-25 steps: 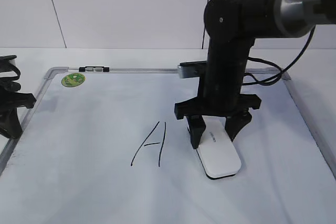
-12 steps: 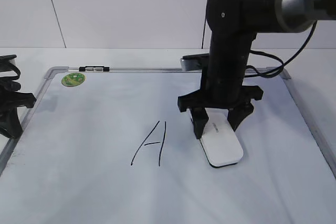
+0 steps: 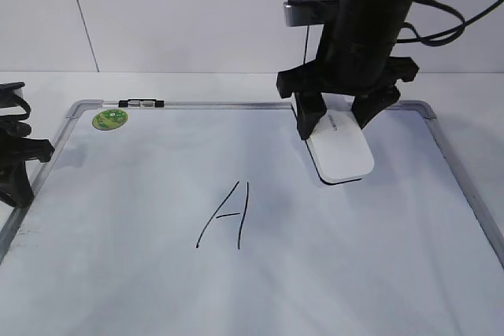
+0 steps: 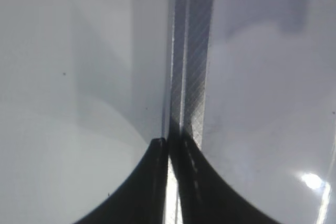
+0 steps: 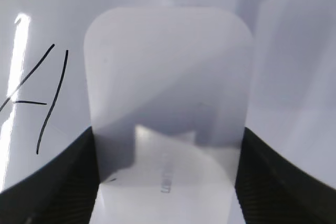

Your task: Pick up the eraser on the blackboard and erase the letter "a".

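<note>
Right pincer pinching eraser above blackboard; left pincer pressed together

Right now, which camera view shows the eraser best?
The exterior view: the eraser shows whole, held above the board by the right tool. The right wrist view shows its top close up, cropped at the bottom edge. The left wrist view shows none of it.
</note>
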Action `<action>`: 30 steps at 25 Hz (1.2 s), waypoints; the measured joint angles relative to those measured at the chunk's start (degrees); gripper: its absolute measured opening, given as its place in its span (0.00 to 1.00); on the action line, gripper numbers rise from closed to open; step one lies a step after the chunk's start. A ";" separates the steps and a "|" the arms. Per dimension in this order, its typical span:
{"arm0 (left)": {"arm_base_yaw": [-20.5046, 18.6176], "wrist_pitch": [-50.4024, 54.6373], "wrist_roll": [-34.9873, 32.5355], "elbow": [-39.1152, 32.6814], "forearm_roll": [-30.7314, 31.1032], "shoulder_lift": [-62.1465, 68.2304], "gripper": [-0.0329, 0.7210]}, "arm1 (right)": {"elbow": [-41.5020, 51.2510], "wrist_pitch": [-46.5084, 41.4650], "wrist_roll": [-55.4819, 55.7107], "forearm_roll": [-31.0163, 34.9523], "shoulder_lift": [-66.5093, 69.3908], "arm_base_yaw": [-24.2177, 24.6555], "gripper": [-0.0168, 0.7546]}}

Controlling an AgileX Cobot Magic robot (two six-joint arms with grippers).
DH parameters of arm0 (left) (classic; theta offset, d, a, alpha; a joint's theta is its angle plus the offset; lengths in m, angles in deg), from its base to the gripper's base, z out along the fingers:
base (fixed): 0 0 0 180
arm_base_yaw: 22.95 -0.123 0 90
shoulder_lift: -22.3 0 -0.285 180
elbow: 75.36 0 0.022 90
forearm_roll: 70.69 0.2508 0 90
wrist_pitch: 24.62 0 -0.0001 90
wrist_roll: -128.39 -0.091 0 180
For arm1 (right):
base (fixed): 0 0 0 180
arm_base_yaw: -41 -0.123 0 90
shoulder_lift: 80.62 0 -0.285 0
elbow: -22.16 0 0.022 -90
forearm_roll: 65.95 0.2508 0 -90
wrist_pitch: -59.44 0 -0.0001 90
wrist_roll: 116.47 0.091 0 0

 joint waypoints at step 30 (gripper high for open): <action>-0.10 -0.08 0.00 0.00 -0.58 0.00 0.10 | 16.67 -0.45 0.59 -4.90 -12.78 18.69 0.72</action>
